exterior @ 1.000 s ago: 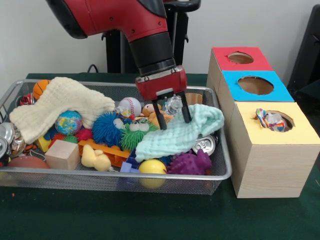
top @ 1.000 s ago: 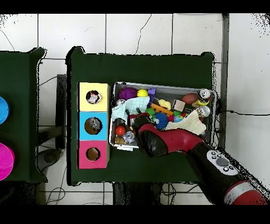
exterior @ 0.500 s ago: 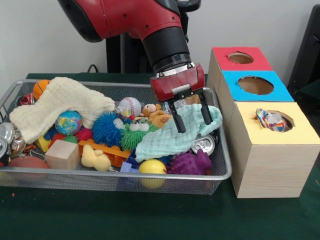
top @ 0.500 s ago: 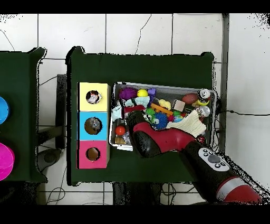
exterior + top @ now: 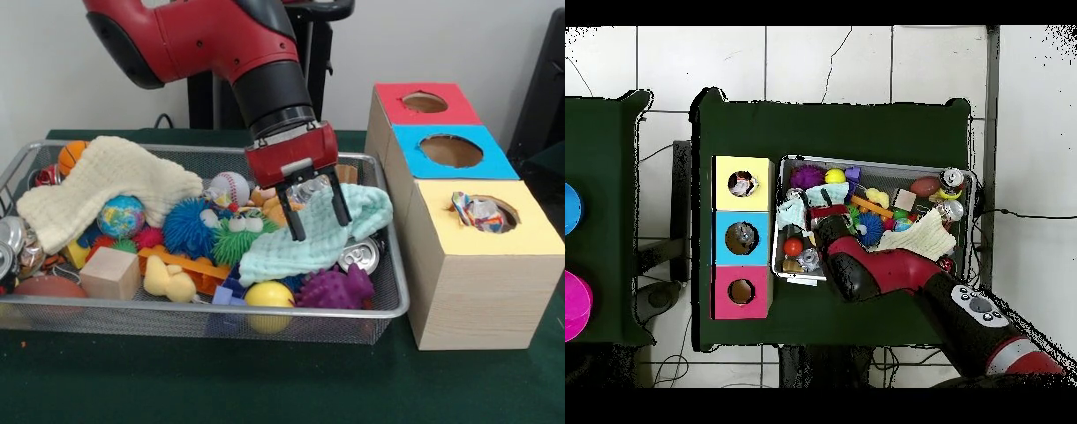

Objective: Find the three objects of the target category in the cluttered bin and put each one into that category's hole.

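Gripper, jaws apart and empty, is still over the mint cloth, probably still searching; one printed wad sits in the yellow hole beyond it.

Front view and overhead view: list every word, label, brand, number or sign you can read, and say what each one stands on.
None can be read in either view.
Globe ball: coloured map patches, any lettering too small to read.
Crumpled wad in the yellow hole: printed patches, no legible text.
Cans: no brand legible.
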Controlling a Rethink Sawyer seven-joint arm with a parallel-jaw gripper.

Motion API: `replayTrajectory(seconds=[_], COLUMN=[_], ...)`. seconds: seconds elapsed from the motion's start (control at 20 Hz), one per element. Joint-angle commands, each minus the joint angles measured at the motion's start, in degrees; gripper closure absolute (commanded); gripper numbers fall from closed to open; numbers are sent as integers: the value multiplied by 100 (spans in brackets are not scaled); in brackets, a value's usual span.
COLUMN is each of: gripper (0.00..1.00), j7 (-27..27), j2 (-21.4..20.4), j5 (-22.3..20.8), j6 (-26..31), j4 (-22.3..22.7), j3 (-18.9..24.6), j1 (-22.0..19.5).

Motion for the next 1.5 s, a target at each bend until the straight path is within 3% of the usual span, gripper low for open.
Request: replayTrajectory(seconds=[0.05, 0.55, 0.6, 0.75, 0.9, 1.05, 1.25, 1.3, 1.45, 1.5], gripper=[0, 0, 0, 0, 0, 0, 0, 0, 0, 0], j7=[692, 875, 942, 998, 716, 727, 1338, 1556, 1548, 1467], j2=[502, 1312, 1489, 2050, 2623, 2691, 2221, 2144, 2160, 2191], j5=[-604, -1842, -2051, -2100, -1378, -355, 1346, 2110, 3537, 3928], j6=[347, 345, 496, 886, 1610, 2296, 2442, 2673, 2949, 2792], j4=[-629, -1268, -1358, -1608, -1909, -2012, -1981, -1983, -1869, -1805], j3=[366, 781, 918, 948, 556, -66, -1727, -2425, -3450, -3751], j1=[-213, -649, -774, -1032, -1114, -843, 437, 1025, 1910, 2171])
